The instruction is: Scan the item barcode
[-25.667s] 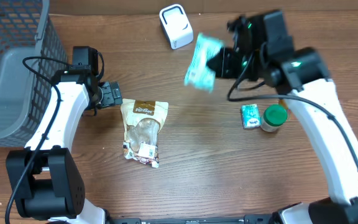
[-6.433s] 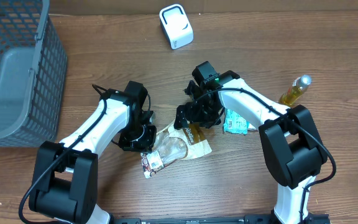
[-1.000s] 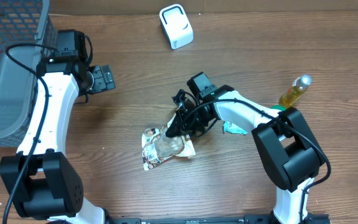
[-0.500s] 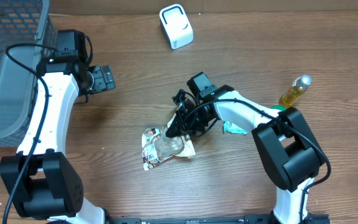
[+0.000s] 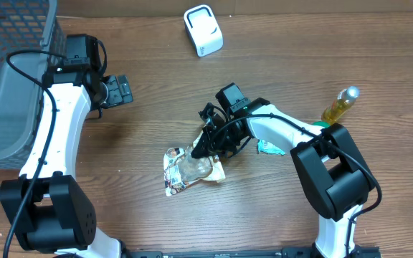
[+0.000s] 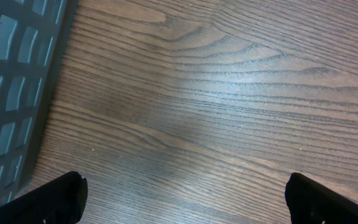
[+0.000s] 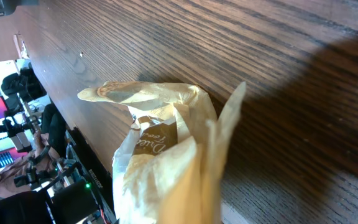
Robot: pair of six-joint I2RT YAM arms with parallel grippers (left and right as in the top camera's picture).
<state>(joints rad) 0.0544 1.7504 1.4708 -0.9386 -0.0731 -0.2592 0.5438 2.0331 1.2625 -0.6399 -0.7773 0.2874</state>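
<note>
Mid-table, a bit toward the front edge: the snack bag [image 5: 187, 169] lies crumpled, clear window up. The right gripper [image 5: 205, 143] has its jaws together, clamped on the bag's upper right edge. The right wrist view shows tan film bunched up close against the camera. The left gripper [image 5: 122, 89] hangs near the table's left edge, just beside the grey basket [image 5: 6, 86] and well apart from the bag, with its jaws wide apart over bare wood. A white scanner [image 5: 203, 30] stands at the back edge. A green packet [image 5: 269, 147] peeks out under the right arm. A yellow bottle [image 5: 339, 104] sits toward the right edge.
</note>
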